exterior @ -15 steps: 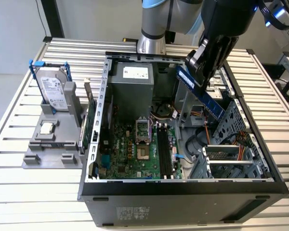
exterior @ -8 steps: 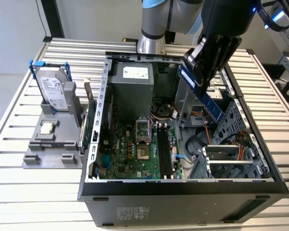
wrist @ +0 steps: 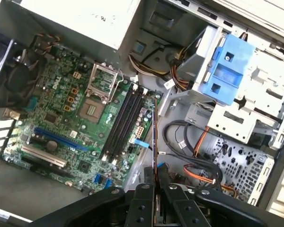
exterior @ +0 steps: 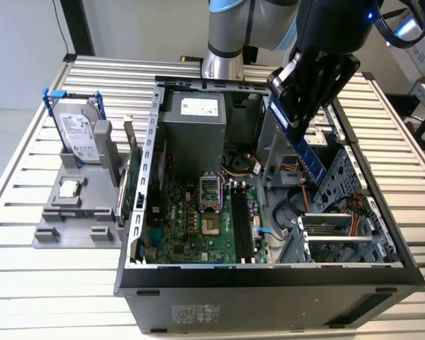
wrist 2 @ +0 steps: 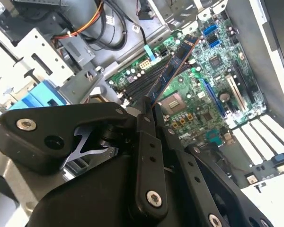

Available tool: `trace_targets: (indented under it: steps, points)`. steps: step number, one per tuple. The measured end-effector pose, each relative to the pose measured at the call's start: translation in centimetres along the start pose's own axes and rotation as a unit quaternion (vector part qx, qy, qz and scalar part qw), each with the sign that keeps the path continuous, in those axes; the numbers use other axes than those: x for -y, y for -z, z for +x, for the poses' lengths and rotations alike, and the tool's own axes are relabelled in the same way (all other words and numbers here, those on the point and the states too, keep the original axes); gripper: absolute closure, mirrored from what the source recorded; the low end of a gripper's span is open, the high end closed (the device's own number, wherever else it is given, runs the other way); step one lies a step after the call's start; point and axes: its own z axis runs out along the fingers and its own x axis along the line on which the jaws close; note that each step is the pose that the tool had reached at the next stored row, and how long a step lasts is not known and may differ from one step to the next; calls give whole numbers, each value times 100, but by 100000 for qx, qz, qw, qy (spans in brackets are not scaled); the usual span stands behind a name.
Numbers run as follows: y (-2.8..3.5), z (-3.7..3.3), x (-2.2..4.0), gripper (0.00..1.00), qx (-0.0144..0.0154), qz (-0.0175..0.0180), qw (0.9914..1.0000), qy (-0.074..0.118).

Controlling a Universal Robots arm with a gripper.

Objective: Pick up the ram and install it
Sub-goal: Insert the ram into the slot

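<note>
Gripper is clamped shut on the upper end of the ram, which hangs tilted in the air over the edge of the motherboard, near its black memory slots, not seated.

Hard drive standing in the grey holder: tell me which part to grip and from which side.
Probably grip the hard drive near its top edge, coming straight down from above, fingers pinching its two flat faces. It stands upright in the grey holder, bottom seated, upper part free; blue clips line its sides.
</note>
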Motion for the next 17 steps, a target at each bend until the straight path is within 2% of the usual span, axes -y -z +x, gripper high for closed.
trace_targets:
  steps: [4,8,12,17]
  points:
    - [1,1,-1,100,77,217,99955,-2974]
    - [1,7,-3,100,150,409,99837,-5690]
    - [1,16,-6,100,222,594,99652,-8309]
    - [1,28,-11,100,309,823,99326,-11554]
